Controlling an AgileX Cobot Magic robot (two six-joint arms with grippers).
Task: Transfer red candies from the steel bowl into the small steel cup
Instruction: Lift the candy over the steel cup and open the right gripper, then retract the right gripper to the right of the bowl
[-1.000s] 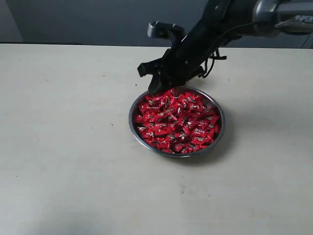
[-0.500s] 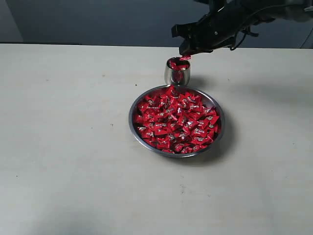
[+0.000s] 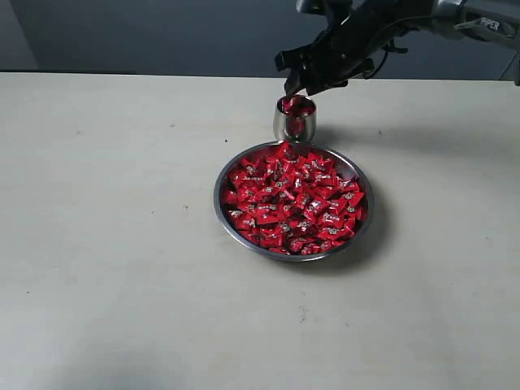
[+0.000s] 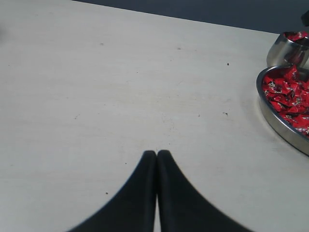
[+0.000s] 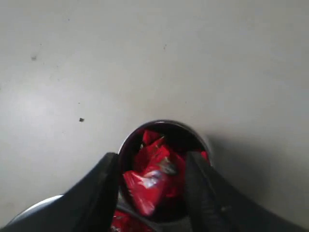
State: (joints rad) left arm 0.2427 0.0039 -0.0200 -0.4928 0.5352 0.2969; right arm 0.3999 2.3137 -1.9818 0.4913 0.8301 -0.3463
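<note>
Legible writing is limited to white lettering on the arm [image 3: 487, 24] at the upper right of the exterior view, of which only "PER" can be made out; the white marks on the candy wrappers are too small to read. The steel bowl [image 3: 221, 213] sits just right of centre, heaped with red candies [image 3: 292, 203]. The small steel cup [image 3: 286, 128] stands upright just above the bowl's upper rim; contact between them cannot be confirmed. Red candies lie inside the cup. The right gripper [image 3: 301, 88] hangs directly over the cup, its fingers [image 5: 104, 193] spread apart and gripping nothing. The left gripper [image 4: 157, 157] is pressed together, empty, above bare table [image 3: 106, 244]. The table's far edge crosses the upper frame against a dark wall. The surface is open left, right and below the bowl.
</note>
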